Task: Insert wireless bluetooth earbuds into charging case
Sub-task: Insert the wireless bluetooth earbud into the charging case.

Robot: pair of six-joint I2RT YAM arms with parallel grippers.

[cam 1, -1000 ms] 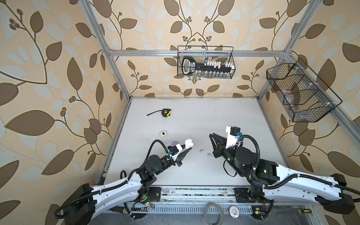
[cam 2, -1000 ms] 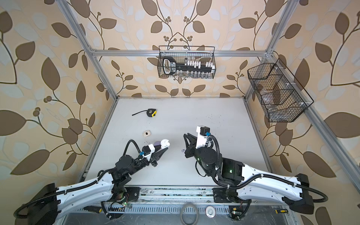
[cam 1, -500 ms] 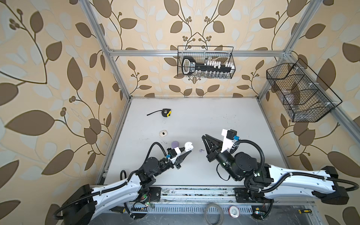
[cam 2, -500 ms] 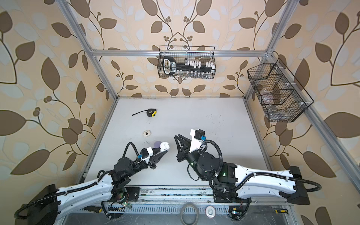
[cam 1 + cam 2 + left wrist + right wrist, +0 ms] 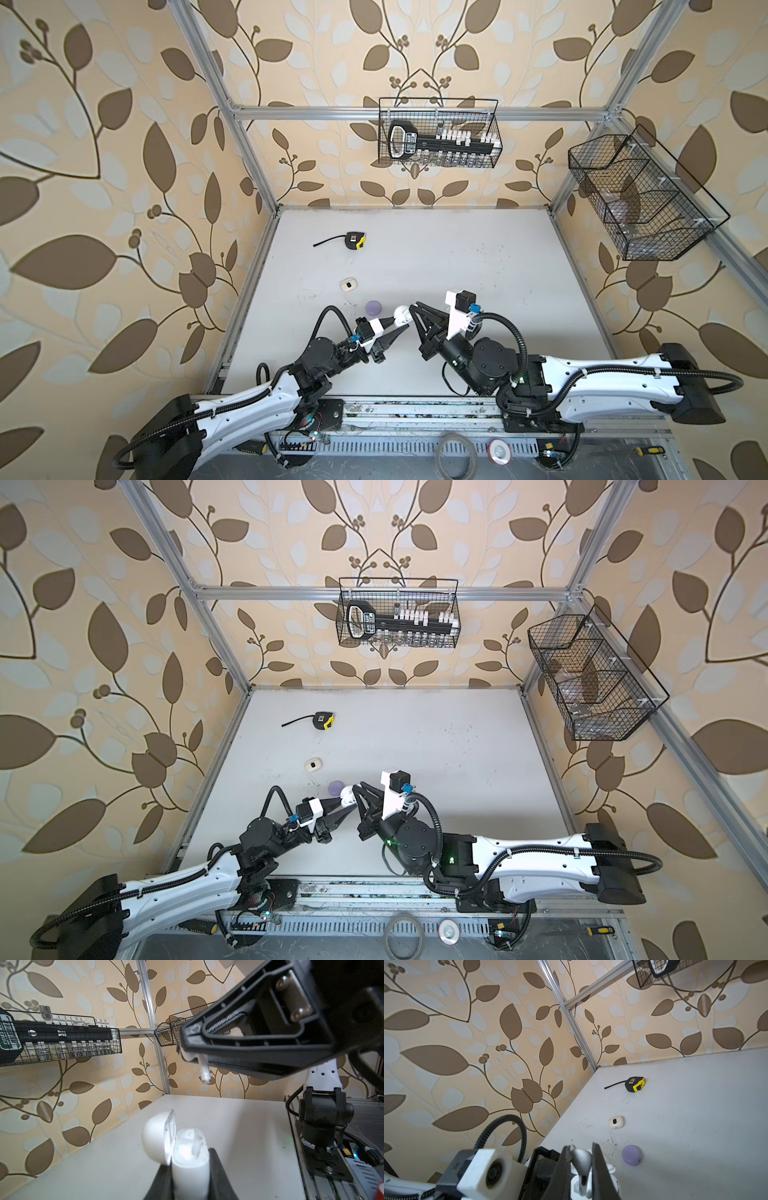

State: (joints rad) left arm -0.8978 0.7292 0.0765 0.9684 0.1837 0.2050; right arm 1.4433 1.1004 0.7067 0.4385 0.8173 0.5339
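My left gripper (image 5: 190, 1169) is shut on a white charging case (image 5: 190, 1159), held upright above the table with its lid (image 5: 159, 1138) hinged open. In both top views the case (image 5: 401, 314) (image 5: 347, 794) shows at the left gripper's (image 5: 400, 325) tips. My right gripper (image 5: 581, 1153) is shut on a white earbud (image 5: 581, 1164), stem pointing down. In the left wrist view that earbud's stem (image 5: 204, 1072) hangs just above the open case, apart from it. The right gripper (image 5: 412, 310) meets the case from the right. Other earbuds are out of view.
A closed lilac case (image 5: 373, 308) (image 5: 632, 1155) lies on the table (image 5: 478, 257) just left of the grippers. A cream case (image 5: 349, 284) (image 5: 616, 1122) lies beyond it, and a yellow-black tape measure (image 5: 355, 241) farther back. Wire baskets (image 5: 438, 133) hang on the walls.
My right gripper has moved left with the earbud until it sits over the open case. The left gripper has shifted a little with the case and stays shut.
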